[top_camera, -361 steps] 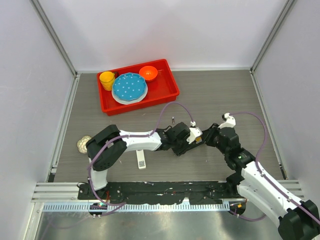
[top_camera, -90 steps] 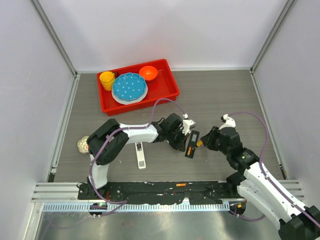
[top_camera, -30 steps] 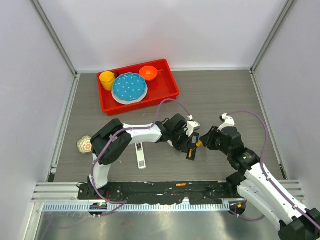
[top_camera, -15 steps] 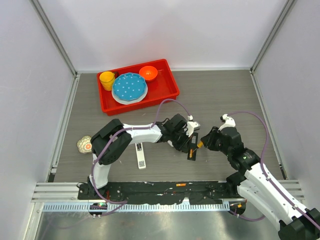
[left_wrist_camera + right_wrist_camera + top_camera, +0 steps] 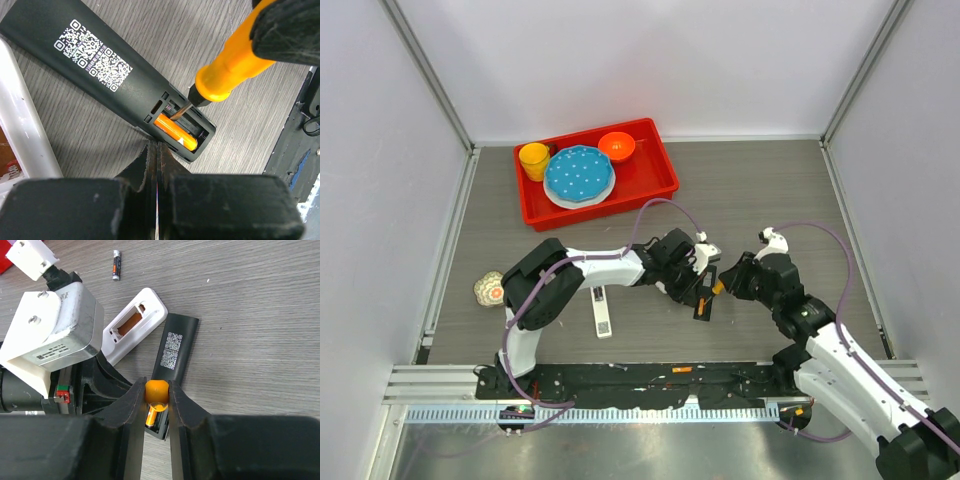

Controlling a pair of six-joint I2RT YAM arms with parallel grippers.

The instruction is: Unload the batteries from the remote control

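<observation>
Screwdriver [image 5: 234, 66] nearer, at one orange battery [image 5: 175, 131]

I read the black remote [image 5: 95, 55] as matte black with a white QR-code label, its battery [image 5: 175, 131] bright orange, matching the orange handle of the screwdriver [image 5: 232, 65]. The surface [image 5: 250, 300] is grey wood-grain, the second remote [image 5: 135, 322] white, the loose battery [image 5: 116, 264] mostly black. The tray [image 5: 650, 185] is red and the plate [image 5: 578, 172] blue with white dots.
</observation>
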